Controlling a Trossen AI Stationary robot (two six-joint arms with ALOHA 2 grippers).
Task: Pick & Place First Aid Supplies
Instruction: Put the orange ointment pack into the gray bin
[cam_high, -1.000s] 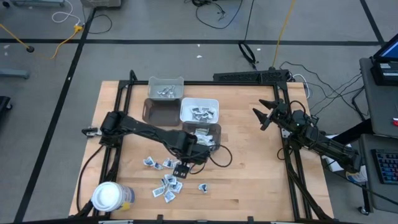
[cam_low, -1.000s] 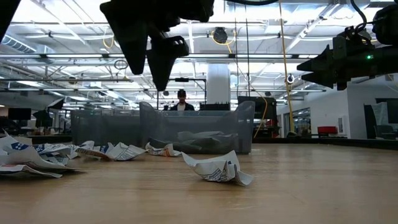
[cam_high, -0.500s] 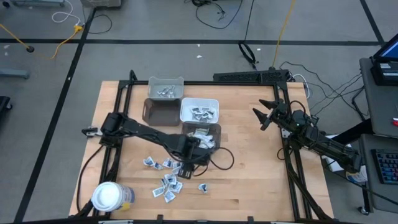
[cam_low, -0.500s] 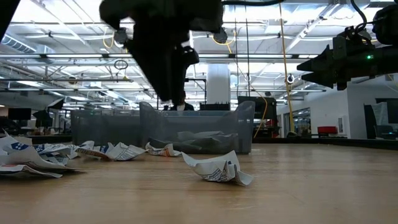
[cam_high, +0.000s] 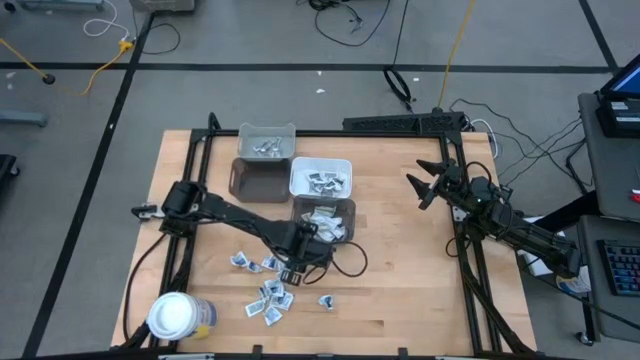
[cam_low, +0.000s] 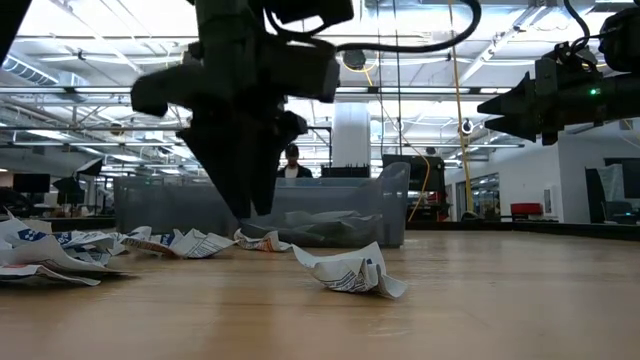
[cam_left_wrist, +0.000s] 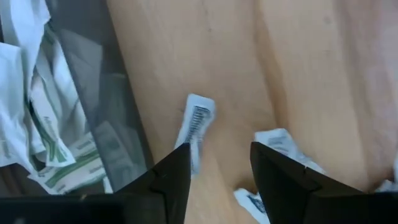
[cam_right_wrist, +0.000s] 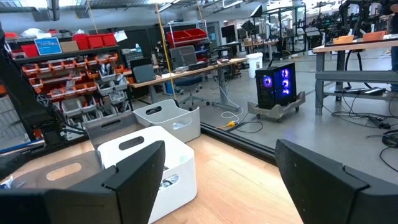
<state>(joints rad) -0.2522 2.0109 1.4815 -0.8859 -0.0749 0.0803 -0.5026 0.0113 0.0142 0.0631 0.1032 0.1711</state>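
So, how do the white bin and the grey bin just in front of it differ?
The white bin is opaque and pale, while the grey bin is dark and see-through in the low view. The white bin lies farther from the loose packets; the grey bin sits next to them, with the left gripper hovering close by. Both are rectangular, open on top, and hold paper packets.

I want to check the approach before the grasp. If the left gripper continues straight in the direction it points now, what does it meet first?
The left gripper points down at the table. Probably it first meets the small white packet lying beside the grey bin; the wooden table is under it. Depth is unclear, so this is a guess.
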